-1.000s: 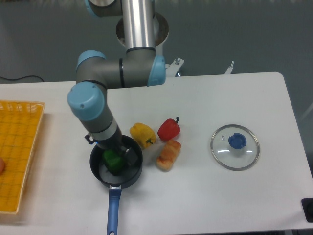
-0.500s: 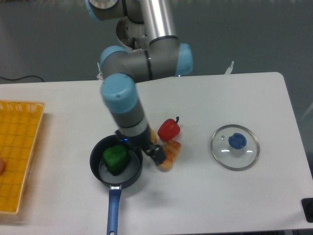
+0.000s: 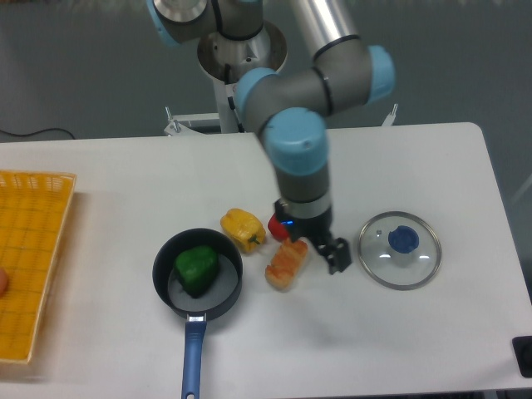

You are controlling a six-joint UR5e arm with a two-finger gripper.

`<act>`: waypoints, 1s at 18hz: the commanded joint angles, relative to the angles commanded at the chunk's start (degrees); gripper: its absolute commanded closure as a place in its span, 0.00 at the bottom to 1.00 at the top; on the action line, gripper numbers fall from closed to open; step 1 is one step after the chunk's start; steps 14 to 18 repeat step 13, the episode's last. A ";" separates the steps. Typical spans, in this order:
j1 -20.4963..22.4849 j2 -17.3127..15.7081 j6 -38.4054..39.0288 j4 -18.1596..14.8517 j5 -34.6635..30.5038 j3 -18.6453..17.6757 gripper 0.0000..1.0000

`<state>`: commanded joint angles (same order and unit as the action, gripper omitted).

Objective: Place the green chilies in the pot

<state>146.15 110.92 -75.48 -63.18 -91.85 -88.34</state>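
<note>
Camera: green chilies [image 3: 196,268] sit inside the pot [image 3: 197,274], pincer [image 3: 327,251] apart.

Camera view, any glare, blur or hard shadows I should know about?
Camera view: even, soft lighting; faint shadows under the pot and the arm; pale glints on the glass lid; the green pepper reads clearly; the gripper looks slightly soft, so its jaws are hard to judge.

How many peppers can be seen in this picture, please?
3. The green pepper lies inside the pot. The yellow pepper sits just right of the pot. The red pepper is partly hidden behind the arm.
</note>
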 joint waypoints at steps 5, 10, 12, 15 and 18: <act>4.31 -0.88 -7.39 -4.49 2.02 1.15 0.00; 6.16 -1.23 -8.89 -5.90 2.11 1.15 0.00; 6.51 -1.32 -8.89 -6.42 2.11 1.15 0.00; 6.78 -1.41 -8.89 -6.86 2.11 1.15 0.00; 6.78 -1.41 -8.89 -6.86 2.11 1.15 0.00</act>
